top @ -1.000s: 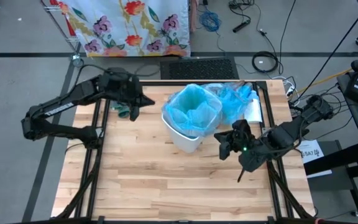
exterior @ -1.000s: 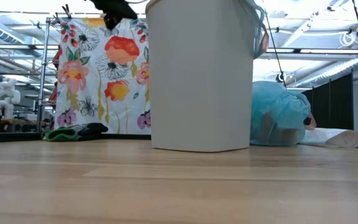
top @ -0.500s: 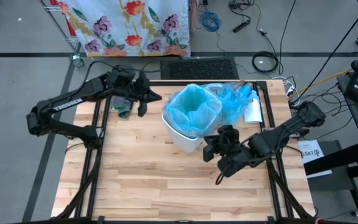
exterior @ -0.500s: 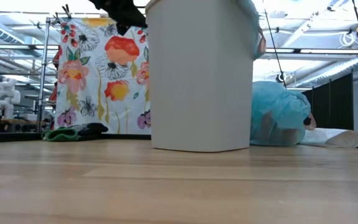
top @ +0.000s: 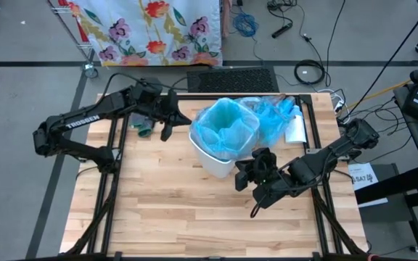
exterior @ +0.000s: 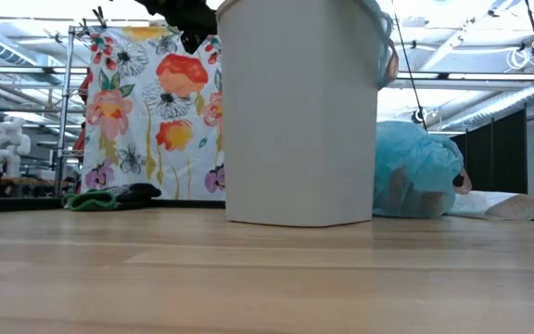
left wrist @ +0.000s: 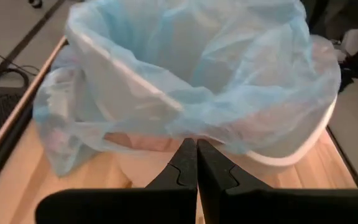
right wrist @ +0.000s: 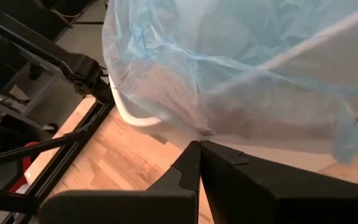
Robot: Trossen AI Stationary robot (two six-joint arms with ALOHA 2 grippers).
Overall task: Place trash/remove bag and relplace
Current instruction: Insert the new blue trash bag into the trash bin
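A white bin (top: 218, 161) stands mid-table, lined with a light-blue bag (top: 226, 129) whose rim folds over the bin's edge (left wrist: 185, 118). My left gripper (top: 168, 127) is shut, up at rim height just left of the bin, and points at the bag's overhang (left wrist: 196, 144). My right gripper (top: 241, 174) is shut beside the bin's near right corner, pointing sideways and somewhat down at the overhang (right wrist: 199, 144). Neither shows contact. No trash is in view.
A stuffed light-blue bag (top: 273, 116) lies behind the bin at the far right (exterior: 417, 172), with a white flat thing (top: 296, 129) next to it. A green and dark bundle (top: 142, 129) lies at the far left. The near half of the table (top: 194, 217) is bare wood.
My left gripper has moved toward the table's right, closer to the bin's left rim. My right gripper has moved toward the table's left and slightly down, up to the bin's near right corner. Both stay shut. The bin and bag have not moved.
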